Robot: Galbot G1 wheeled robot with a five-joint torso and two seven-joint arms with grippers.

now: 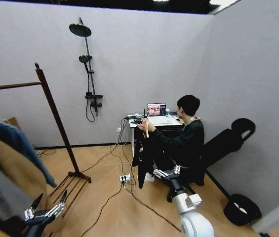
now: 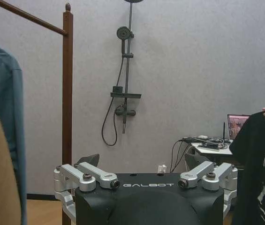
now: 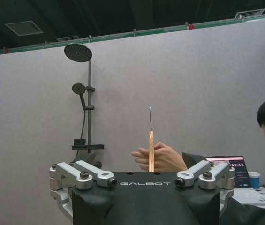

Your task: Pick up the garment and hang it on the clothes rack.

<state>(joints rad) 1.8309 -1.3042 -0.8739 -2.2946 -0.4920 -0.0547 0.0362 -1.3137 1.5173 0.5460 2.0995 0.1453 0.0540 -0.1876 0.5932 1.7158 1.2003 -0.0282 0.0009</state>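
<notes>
1. You are facing a corner of grey walls over a wooden floor [image 1: 109, 207], with a shower fixture [image 1: 87, 74] mounted on the back wall and cables trailing across the boards.
2. The clothes rack [image 1: 55, 118] stands to your left, its knob-topped post leaning across the head view and its rail running off the left edge; a dark teal-blue jacket [image 1: 16, 140] and a tan coat [image 1: 6, 168] hang at that edge.
3. A seated person holds the garment [image 1: 146, 155] up in front of a small table [image 1: 156, 122] carrying a laptop; the black cloth hangs from a light wooden hanger [image 3: 151, 151], whose metal hook points upward, with the person's hand [image 3: 156, 159] wrapped around the hanger.
4. Your right end effector [image 1: 166, 173] is stretched toward the garment, close beneath the person's arm, with its fingers spread wide and nothing between them; whether it touches the cloth cannot be told.
5. Your left end effector [image 1: 43, 211] is held level beside the hanging clothes, its fingers also spread and empty.
</notes>
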